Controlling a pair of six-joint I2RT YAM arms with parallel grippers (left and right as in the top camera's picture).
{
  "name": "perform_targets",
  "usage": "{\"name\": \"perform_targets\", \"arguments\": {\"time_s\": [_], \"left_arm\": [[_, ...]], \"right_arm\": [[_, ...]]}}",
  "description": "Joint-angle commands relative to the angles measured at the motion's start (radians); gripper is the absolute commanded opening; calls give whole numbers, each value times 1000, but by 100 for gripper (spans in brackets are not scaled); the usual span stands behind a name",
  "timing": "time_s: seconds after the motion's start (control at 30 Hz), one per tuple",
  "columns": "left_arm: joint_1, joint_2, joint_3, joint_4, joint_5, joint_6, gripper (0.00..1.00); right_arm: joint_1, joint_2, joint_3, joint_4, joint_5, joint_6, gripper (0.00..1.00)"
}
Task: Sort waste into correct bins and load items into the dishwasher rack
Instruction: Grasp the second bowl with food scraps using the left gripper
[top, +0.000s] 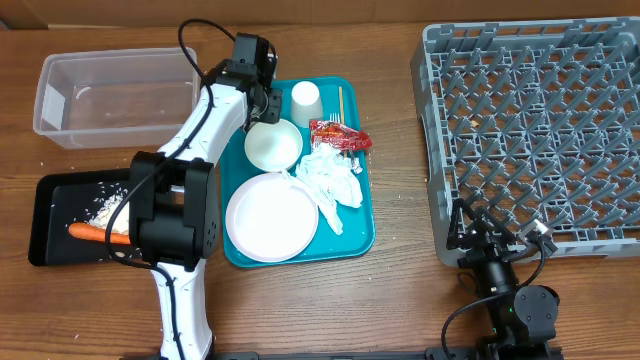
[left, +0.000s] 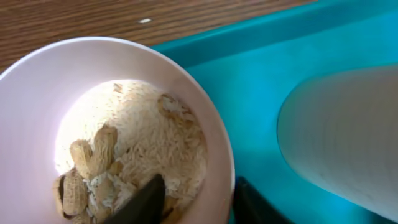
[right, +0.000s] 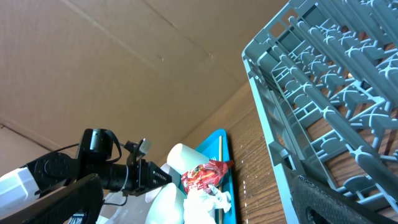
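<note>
**Overhead and wrist views: left gripper (left: 199, 186) at the rice bowl (left: 37, 99), right gripper (top: 466, 228) spread wide**

Landmark for all places: teal tray (top: 362, 215), mid-table.

- On the teal tray:
  - Round white plate (top: 270, 218) fills the near-left part.
  - 1 empty bowl (top: 273, 146) sits just beyond the plate.
  - Cup (top: 305, 100) stands at the far end.
  - Chopstick (top: 340, 103) lies just right of the cup.
  - Red wrapper (top: 340, 136) lies toward the right side.
  - Crumpled tissue (top: 332, 182) lies just nearer than the wrapper, touching it and the plate's edge.
- Left arm reaches to the teal tray's far-left corner and hides the rice bowl from overhead.
- Left wrist view: the rice bowl holds rice (left: 155, 149) and peanuts in shell (left: 93, 155).
- 1 finger (left: 146, 199) is inside the bowl and the other (left: 252, 202) is outside the rim. I cannot tell whether they pinch the rim, or whether the bowl is lifted.
- Left of the teal tray: black tray (top: 50, 245) with a carrot (top: 88, 232) and a loose rice heap (top: 108, 208).
- Far-left of the teal tray: clear tub (top: 60, 110).
- Right of the teal tray, apart from it: grey rack (top: 540, 130).
- Right gripper sits to the right of the teal tray's near-right corner. Its 2 fingers are spread wide with nothing between them.
</note>
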Motion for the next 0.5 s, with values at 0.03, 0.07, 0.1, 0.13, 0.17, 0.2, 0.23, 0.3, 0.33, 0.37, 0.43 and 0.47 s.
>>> {"name": "perform_targets", "arguments": {"time_s": [0.03,0.07,0.1,0.13,0.17,0.2,0.23,0.3,0.33,0.37,0.43,0.47], "left_arm": [[6,6,11,13,-15,-11,16],[6,6,11,12,-15,-11,13],[5,6,12,13,-15,-11,10],[2,4,19,10,-13,-12,5],[-3,-2,29,2,-5,-11,4],[-10,-12,46,-12,2,-11,4],[-13,-18,56,-20,2,-11,4],[-17,-43,98,-53,-1,-11,4],[-17,-54,121,-68,1,-11,4],[-17,-66,143,-82,1,-11,4],[-17,-99,200,-128,1,-11,4],[-17,-115,225,-158,5,-11,4]], "right_arm": [[6,-6,-10,5,11,0,100],[6,-6,-10,5,10,0,100],[6,-6,-10,5,10,0,100],[6,-6,-10,5,11,0,100],[6,-6,-10,5,10,0,100],[6,-6,-10,5,11,0,100],[6,-6,-10,5,11,0,100],[6,-6,-10,5,10,0,100],[6,-6,-10,5,10,0,100],[6,-6,-10,5,11,0,100],[6,-6,-10,5,10,0,100],[6,-6,-10,5,10,0,100]]}}
